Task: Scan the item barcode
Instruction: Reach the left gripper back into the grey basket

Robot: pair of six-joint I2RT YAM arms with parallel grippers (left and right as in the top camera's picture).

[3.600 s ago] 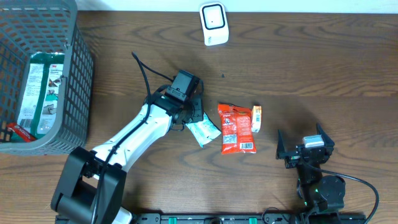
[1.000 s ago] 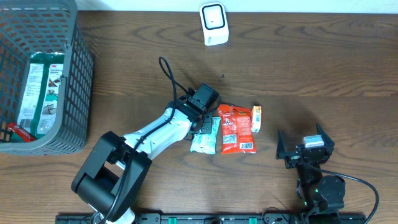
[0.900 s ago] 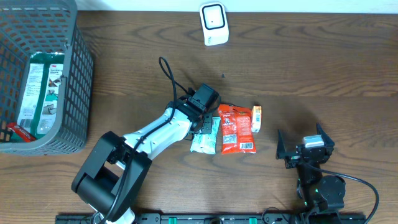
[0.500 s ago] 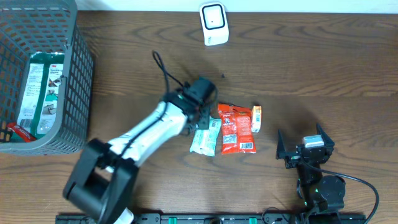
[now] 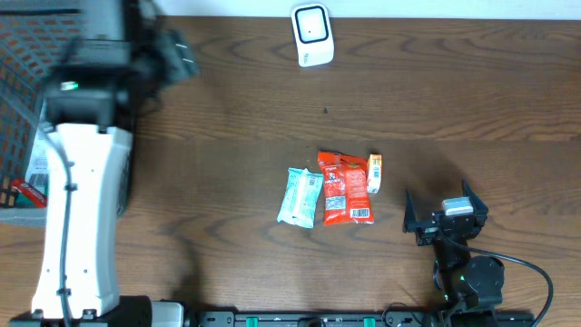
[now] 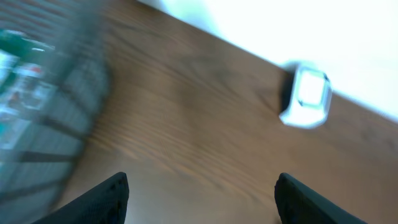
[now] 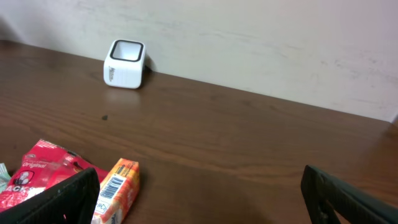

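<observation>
Our left gripper [image 6: 202, 190] is partly open w/ nothing in it, blurry over by the grey basket [image 5: 23, 45]; the right gripper [image 7: 205, 193] is open & empty too. We see the light-blue packet [image 5: 300, 196] lying flat on the table [image 5: 472, 100], touching the red snack bag [image 5: 345, 188], w/ a small orange box [image 5: 374, 173] on the bag's other side. The white scanner [image 5: 311, 34] sits at the far edge, well apart.

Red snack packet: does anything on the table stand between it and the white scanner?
Nothing visible does. The table between the red snack packet and the white scanner is bare wood. The pale blue packet and the orange box lie beside it, off the path.
</observation>
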